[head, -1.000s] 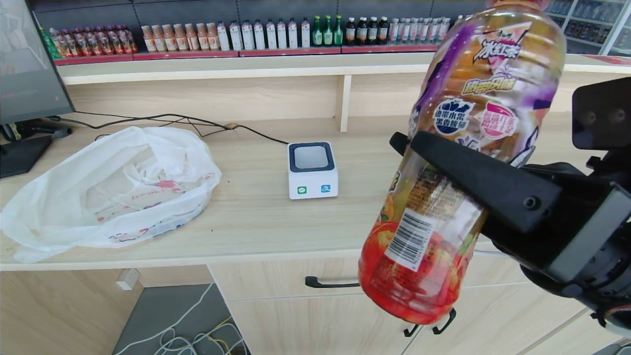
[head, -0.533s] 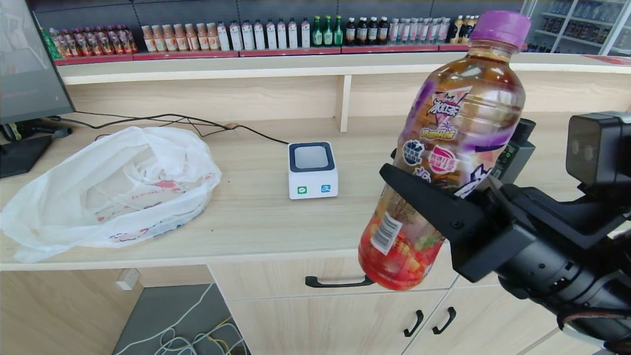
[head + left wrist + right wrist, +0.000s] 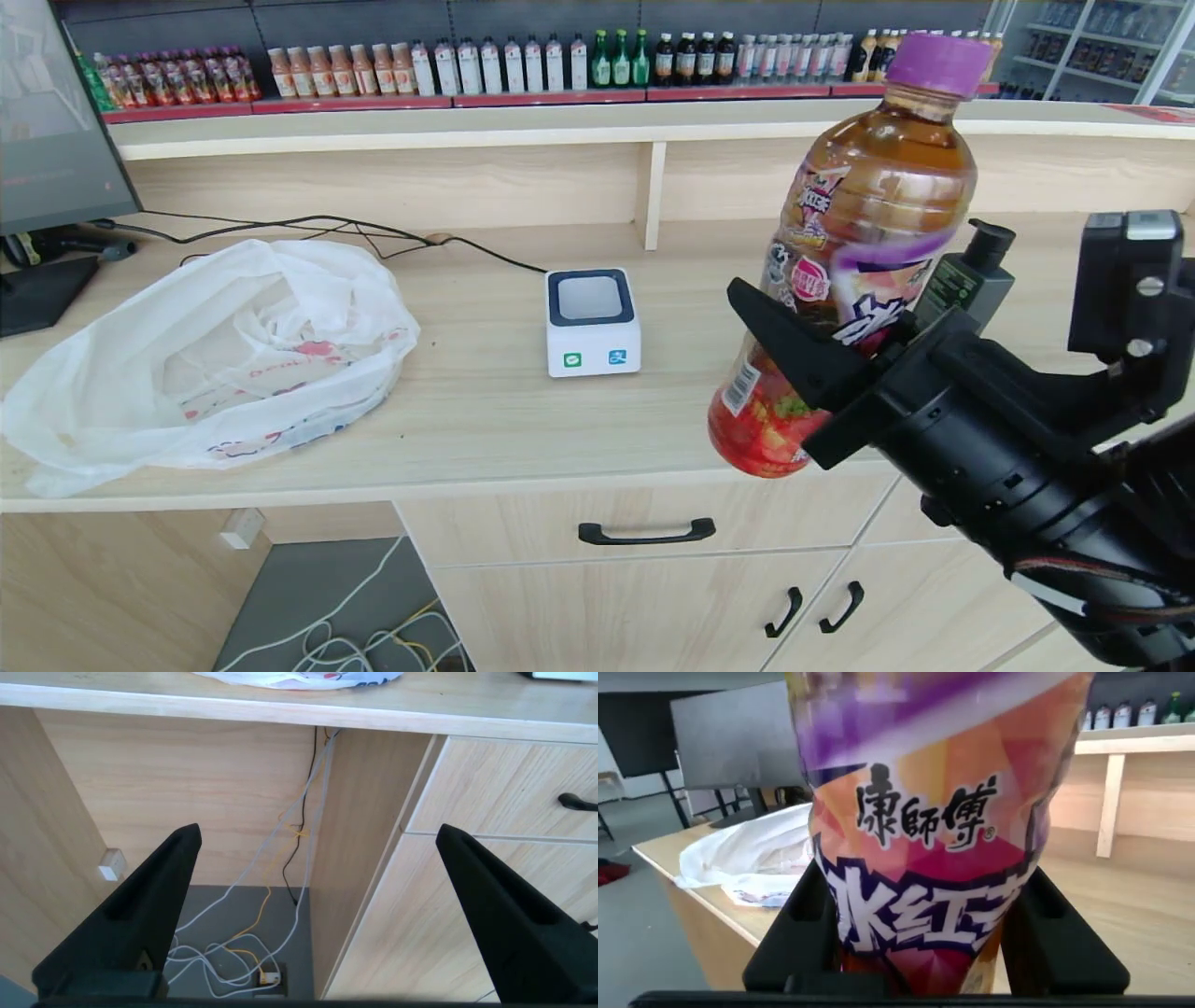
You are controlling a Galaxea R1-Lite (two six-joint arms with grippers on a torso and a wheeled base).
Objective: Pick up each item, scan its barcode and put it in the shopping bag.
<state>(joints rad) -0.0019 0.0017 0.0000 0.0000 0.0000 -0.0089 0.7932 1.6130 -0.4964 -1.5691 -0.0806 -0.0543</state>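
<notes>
**Bottle lifted, scan and bagging left to do**

A pale wooden shop counter [image 3: 485, 420] runs across the head view, with shelves of drinks behind it. On it lie a crumpled white shopping bag [image 3: 205, 364] at the left and a small white scanner [image 3: 592, 322] near the middle, its window facing up.

The right gripper [image 3: 831, 327] is clamped round the waist of a tea bottle [image 3: 859, 233]. In the right wrist view its two black fingers [image 3: 808, 924] press on either side of the label. The bottle hangs in the air to the right of the scanner and well apart from it.

The left gripper [image 3: 318, 924] is spread wide and holds nothing. It sits in front of the cabinet, higher than the counter's edge.

We judge the task to be early. The pick-up of this bottle is done, but the scan is not, since the bottle is not over the scanner window. We cannot tell whether the bag holds anything. A dark pump bottle [image 3: 966, 275] stands on the counter just behind the gripper — likely another item waiting its turn.

The bottle's long axis is close to upright, with the purple cap [image 3: 938, 63] on top and the red base lowest. It leans a little, the cap tipped toward the robot's right. The barcode [image 3: 740, 387] shows low on the side turned toward the scanner — it faces sideways, not down. We expect the bottle needs carrying left and tipping so that the barcode meets the window.
</notes>
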